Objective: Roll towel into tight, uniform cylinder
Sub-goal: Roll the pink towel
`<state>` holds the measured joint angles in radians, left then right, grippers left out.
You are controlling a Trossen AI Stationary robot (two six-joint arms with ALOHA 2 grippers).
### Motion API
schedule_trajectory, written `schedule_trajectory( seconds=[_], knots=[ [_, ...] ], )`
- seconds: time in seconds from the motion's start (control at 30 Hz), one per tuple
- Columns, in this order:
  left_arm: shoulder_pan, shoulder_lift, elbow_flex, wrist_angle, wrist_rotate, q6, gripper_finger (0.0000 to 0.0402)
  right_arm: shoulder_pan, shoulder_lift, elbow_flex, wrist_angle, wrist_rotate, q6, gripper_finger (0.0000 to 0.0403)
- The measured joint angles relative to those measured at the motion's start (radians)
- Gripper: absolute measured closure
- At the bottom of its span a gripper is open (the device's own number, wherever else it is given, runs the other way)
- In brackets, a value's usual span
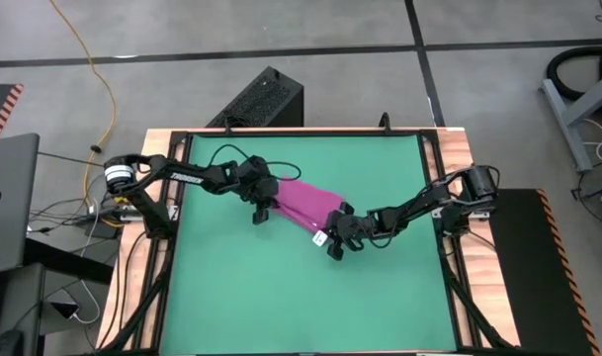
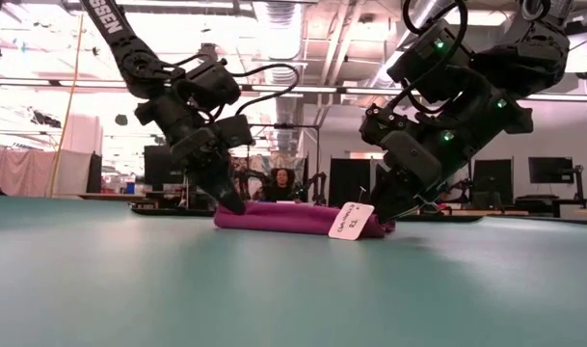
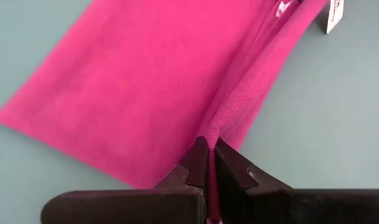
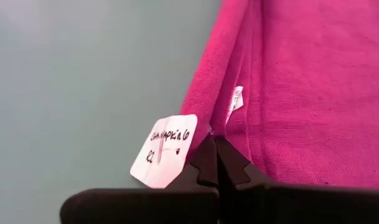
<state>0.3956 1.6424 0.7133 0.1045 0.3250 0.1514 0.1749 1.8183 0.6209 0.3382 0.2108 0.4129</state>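
The magenta towel point(image 1: 302, 203) lies on the green mat point(image 1: 281, 297) near its middle, mostly flat, with its near long edge folded over into a raised ridge point(image 3: 251, 81). A white tag point(image 4: 164, 149) sticks out at the ridge's right end. My left gripper point(image 1: 261, 211) is shut at the towel's left end. My right gripper point(image 1: 332, 243) is shut at its right end, beside the tag. In the low view the towel point(image 2: 293, 220) shows as a low flat bundle between both grippers. My left gripper pinches the left end of the folded ridge point(image 3: 212, 127) between its two fingers. It comes slanting down from the table's left, in line with the ridge. The rest of the towel lies on the mat. My right gripper pinches the right end of the same fold point(image 4: 221, 127), right beside the white tag, between its two fingers. It comes slanting down from the table's right. Several layers meet there; the towel rests on the mat.
Bare green mat lies all around the towel, with the most room toward the near edge. A black frame point(image 1: 301, 133) borders the mat. A black box point(image 1: 266, 99) stands beyond the far edge. A person point(image 2: 283, 183) sits far behind the table.
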Motion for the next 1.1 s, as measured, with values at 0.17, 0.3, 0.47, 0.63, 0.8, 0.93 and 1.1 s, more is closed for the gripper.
schedule_trajectory(
  seconds=[0.17, 0.3, 0.47, 0.63, 0.8, 0.93, 1.1],
  knots=[
    [0.001, 0.000, 0.062, -0.039, -0.004, 0.054, 0.0401, 0.001, -0.001, 0.000, -0.001, -0.019, -0.001, 0.0399],
    [0.014, 0.025, 0.064, -0.032, -0.014, 0.089, 0.0401, 0.004, -0.001, 0.000, -0.001, -0.030, -0.001, 0.0399],
    [0.023, 0.119, 0.064, 0.034, -0.003, 0.083, 0.0401, 0.003, -0.001, 0.000, -0.001, -0.037, -0.002, 0.0399],
    [0.025, 0.160, 0.065, 0.112, 0.011, 0.073, 0.0401, 0.003, -0.001, 0.000, -0.001, -0.045, -0.002, 0.0399],
    [0.039, 0.159, 0.065, 0.088, -0.028, 0.096, 0.0401, 0.009, -0.018, -0.003, 0.015, 0.001, 0.025, 0.0395],
    [0.041, 0.173, 0.065, 0.073, -0.018, 0.109, 0.0401, 0.027, -0.115, -0.006, -0.077, 0.116, 0.019, 0.0393],
    [0.042, 0.190, 0.067, 0.082, 0.005, 0.098, 0.0401, 0.043, -0.241, -0.011, -0.285, 0.207, 0.089, 0.0392]
  ],
)
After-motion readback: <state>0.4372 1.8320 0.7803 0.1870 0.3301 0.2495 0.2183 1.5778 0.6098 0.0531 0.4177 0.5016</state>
